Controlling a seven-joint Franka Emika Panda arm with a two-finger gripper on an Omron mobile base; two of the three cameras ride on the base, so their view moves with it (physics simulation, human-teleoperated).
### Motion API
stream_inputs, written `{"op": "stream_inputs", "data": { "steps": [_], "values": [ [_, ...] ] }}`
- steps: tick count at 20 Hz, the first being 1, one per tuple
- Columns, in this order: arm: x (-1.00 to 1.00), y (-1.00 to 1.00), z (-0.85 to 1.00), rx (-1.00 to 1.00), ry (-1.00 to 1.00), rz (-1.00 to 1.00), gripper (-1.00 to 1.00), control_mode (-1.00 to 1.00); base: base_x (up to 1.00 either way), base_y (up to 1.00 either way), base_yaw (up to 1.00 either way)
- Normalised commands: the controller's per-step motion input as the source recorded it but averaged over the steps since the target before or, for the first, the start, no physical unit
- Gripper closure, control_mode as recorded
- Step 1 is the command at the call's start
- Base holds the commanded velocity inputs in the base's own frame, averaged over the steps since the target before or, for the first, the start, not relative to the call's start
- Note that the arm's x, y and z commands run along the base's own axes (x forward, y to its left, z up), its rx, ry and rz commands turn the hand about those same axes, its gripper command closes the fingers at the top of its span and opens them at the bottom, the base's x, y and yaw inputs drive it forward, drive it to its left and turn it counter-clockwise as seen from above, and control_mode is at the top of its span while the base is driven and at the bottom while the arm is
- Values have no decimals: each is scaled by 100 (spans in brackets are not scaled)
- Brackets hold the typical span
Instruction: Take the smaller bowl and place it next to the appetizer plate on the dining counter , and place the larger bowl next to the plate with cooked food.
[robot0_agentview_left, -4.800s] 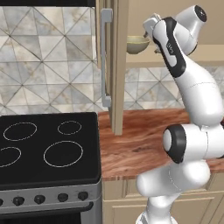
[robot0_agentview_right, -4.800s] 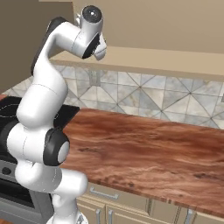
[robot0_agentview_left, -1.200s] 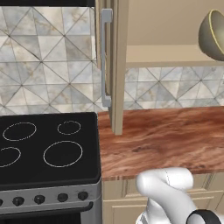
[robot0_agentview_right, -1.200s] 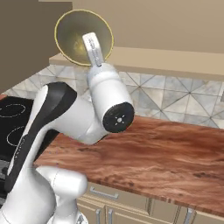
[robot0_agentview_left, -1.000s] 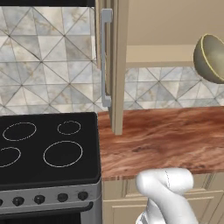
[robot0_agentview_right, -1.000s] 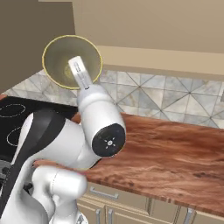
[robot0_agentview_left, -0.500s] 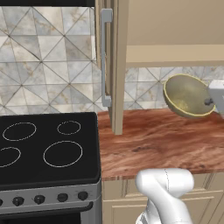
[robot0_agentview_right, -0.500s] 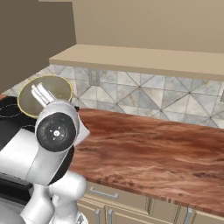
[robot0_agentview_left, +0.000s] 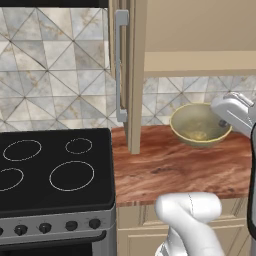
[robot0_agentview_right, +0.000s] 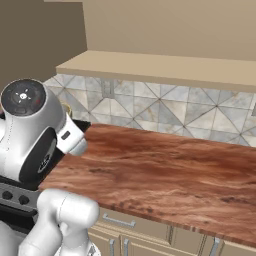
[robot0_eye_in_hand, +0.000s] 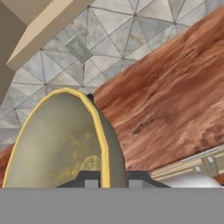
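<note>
Reddish-brown wood-grain counter (robot0_agentview_left: 180, 167) runs below the gripper (robot0_eye_in_hand: 107, 180), with grey tiled backsplash (robot0_agentview_left: 55, 75) behind. Clenched on the thin rim of the smaller bowl (robot0_agentview_left: 198, 125), the jaws hold it tilted just above that counter; it is beige-cream outside, yellowish and speckled inside. Half a second ago the bowl hung higher and more steeply tipped; now it sits lower.

Smaller bowl (robot0_agentview_left: 199, 124), up by the cabinet shelf 4.8 s ago, swung high to the right, then came down; now hangs low over the bench (robot0_agentview_left: 190, 165), mouth tipped toward the stove. Claw (robot0_eye_in_hand: 106, 177) still clamped on its rim. Arm has folded down.
</note>
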Motion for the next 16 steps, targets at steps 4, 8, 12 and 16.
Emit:
{"op": "stream_inputs", "data": {
  "steps": [4,8,12,16],
  "values": [
    [-44,-24,-5,0,3,0,100,-100,0,0,0],
    [-25,0,-16,0,9,0,100,100,-17,-1,0],
    [0,0,0,0,0,0,100,100,-100,-10,0],
    [0,0,0,0,0,0,100,100,-100,5,0]
  ]
}}
